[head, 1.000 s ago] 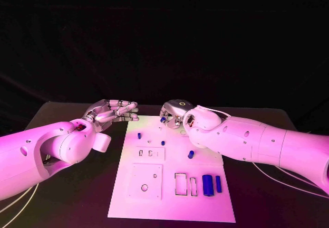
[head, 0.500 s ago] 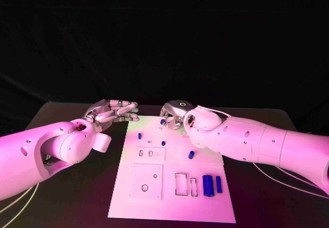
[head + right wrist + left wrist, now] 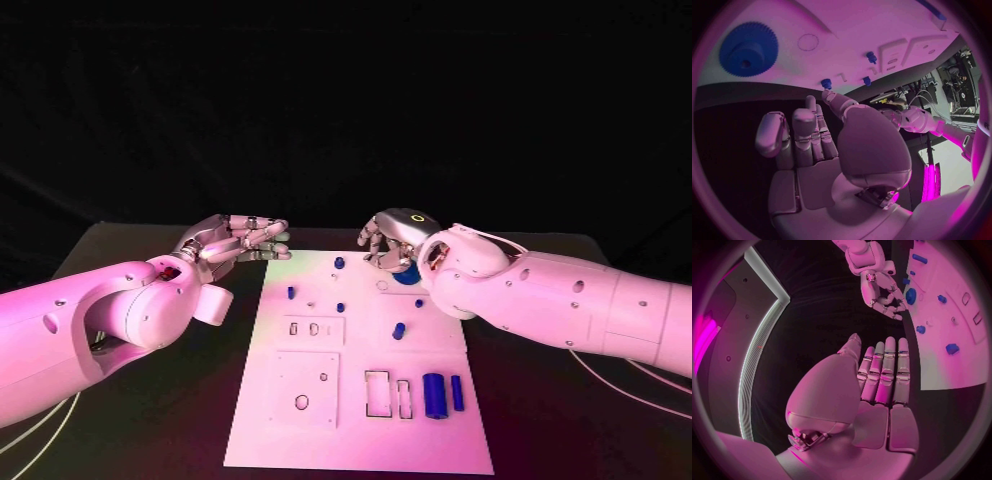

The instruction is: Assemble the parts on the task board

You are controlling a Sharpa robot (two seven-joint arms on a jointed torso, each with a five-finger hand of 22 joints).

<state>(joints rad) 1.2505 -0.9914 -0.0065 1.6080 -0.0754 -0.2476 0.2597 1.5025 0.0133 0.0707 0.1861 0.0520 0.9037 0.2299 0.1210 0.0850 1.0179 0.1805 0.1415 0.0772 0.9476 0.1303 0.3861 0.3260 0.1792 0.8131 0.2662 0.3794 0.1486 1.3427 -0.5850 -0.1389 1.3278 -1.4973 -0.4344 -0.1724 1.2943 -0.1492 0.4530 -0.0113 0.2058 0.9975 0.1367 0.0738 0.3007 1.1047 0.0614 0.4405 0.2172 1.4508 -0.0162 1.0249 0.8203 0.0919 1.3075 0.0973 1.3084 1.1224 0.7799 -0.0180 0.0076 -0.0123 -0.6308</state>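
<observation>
The white task board (image 3: 361,420) lies in the middle of the black table. A blue gear (image 3: 408,273) sits at its far right corner, also seen in the right wrist view (image 3: 748,49) and the left wrist view (image 3: 911,295). My right hand (image 3: 394,240) hovers just behind the gear, fingers loosely curved and empty (image 3: 801,145). My left hand (image 3: 231,240) hangs off the board's far left corner, fingers straight and holding nothing (image 3: 882,385). Small blue pegs (image 3: 339,262) stand on the far half. Two long blue pieces (image 3: 436,381) lie near the right edge.
Rectangular slots (image 3: 378,390) and a raised square plate with holes (image 3: 306,385) occupy the near half of the board. A short blue piece (image 3: 398,330) lies mid-board. Bare black table (image 3: 173,420) flanks the board on both sides.
My right hand has shifted to the right along the board's far edge, uncovering a blue peg and showing the gear beside it. The left hand has hardly moved.
</observation>
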